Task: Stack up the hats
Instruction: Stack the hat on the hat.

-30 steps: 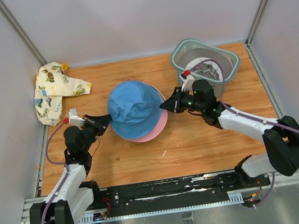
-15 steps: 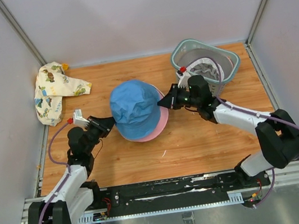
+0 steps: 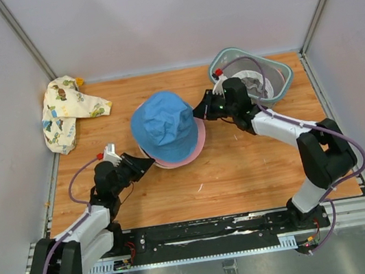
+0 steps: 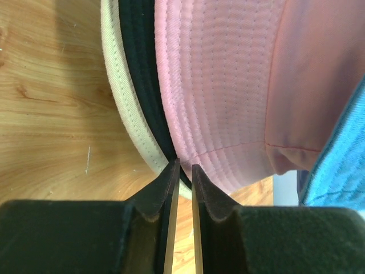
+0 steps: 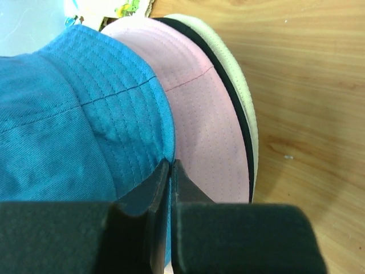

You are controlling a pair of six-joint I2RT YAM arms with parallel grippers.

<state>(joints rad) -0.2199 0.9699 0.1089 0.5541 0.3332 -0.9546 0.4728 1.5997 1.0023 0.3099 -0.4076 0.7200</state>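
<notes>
Hats (image 3: 168,131) lie stacked at mid-table, the blue hat (image 5: 68,103) topmost over the pink hat (image 4: 217,85), black brim (image 4: 140,74) and cream brim (image 4: 117,85). The left arm lies low at the near left. The left gripper (image 3: 147,165) is at the stack's near edge, its fingers all but together with nothing seen between them. The right gripper (image 3: 199,112), stretched in from the right, pinches the blue hat's brim. The wooden table (image 3: 243,169) has pale walls around it, with a basket (image 3: 286,79) far right and a printed cloth (image 3: 68,113) far left.

- blue hat (image 3: 164,122), plain
- pink hat (image 3: 198,145), stitched rows
- black hat (image 4: 145,85)
- cream hat (image 4: 118,85)
- cloth (image 3: 66,113), cream, cartoon print
- basket (image 3: 284,78), grey-green
- table (image 3: 243,169), wood grain
</notes>
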